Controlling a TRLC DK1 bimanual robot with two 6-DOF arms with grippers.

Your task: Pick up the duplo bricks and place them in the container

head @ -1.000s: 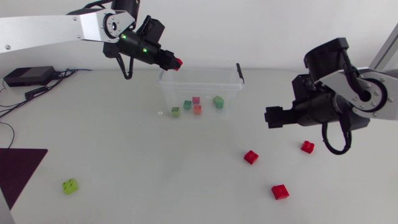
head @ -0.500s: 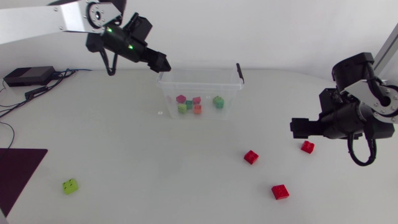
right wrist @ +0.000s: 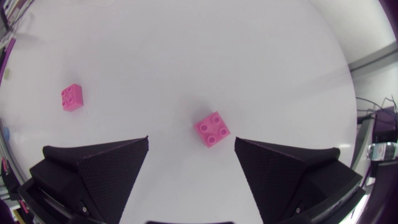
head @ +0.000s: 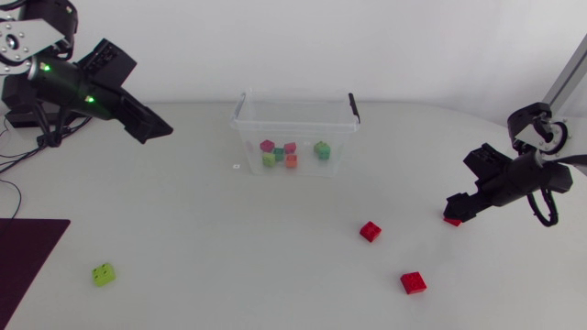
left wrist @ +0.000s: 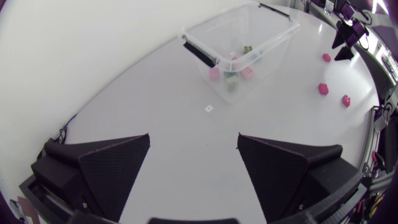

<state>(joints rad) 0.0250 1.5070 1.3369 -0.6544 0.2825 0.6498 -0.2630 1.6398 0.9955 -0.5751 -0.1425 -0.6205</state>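
Nearest the front edge, loose on the worktop (head: pixel 202 238): a green brick (head: pixel 104 273) well off to the left, a near red brick (head: pixel 412 282) to the right. A little further back, a middle red brick (head: pixel 370 231). Beyond that, a far red brick (head: pixel 452 220), with the right arm (head: pixel 514 179) low over it. Seen from the right wrist, that same brick (right wrist: pixel 212 129) centred ahead between the right jaws, spread wide, touching neither side, turned at an angle to them. Further still, the clear container (head: pixel 293 127) with several small bricks in its bottom. Furthest left, the left arm (head: pixel 92 92) drawn well away from the box, left jaws wide and holding nothing. Likely hazard: clipping a corner of the skewed brick on the way down and skidding it across the smooth worktop, or pinching it corner to corner so that it twists out on the lift. Best squared up first. Compared with a second ago: the red brick no longer carried over the container's rim but lying among the others inside, the left arm swung back to the left, and the right arm pulled outward and lowered onto the far red brick.
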